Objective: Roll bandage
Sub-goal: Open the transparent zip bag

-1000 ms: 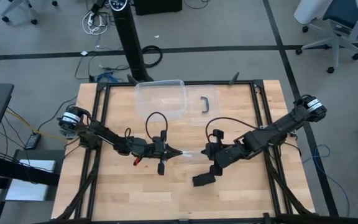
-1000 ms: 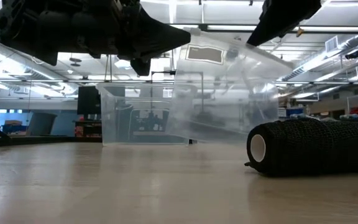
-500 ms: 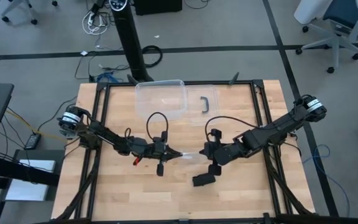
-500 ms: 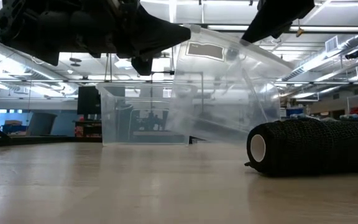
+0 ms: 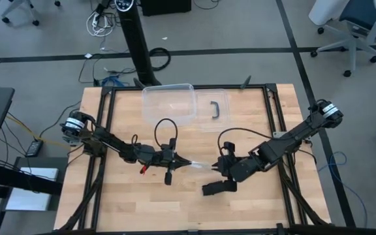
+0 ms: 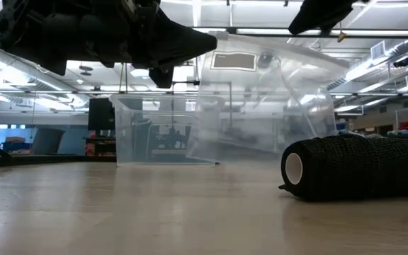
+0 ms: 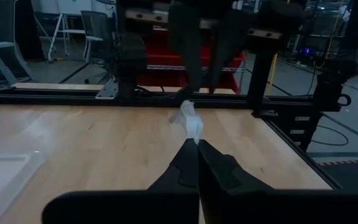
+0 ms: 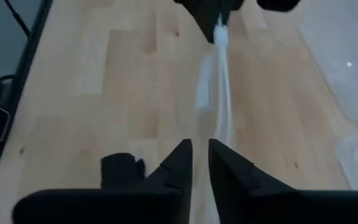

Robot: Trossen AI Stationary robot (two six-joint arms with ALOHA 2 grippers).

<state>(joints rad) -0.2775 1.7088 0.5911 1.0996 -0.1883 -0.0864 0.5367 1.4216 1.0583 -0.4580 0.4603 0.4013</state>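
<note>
Overhead straight down, low camera level across table, wrist cameras facing

Matt cloth bandage [image 6: 356,167] — wood table [image 5: 129,196]

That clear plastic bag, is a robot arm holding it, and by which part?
Yes. The left gripper pinches one edge of the clear plastic bag, jaws shut. The right gripper has its jaws slightly apart around the opposite edge.

In the low view we lose the bandage roll [image 6: 356,167] at three o'clock, cut by the picture's edge. The right gripper [image 6: 322,15] is clipped at twelve o'clock, so we cannot read its fingers there. Through the clear plastic bag [image 6: 261,106] the room blurs. In the right wrist view the roll [image 8: 121,168] is half hidden behind the arm's own body.
</note>
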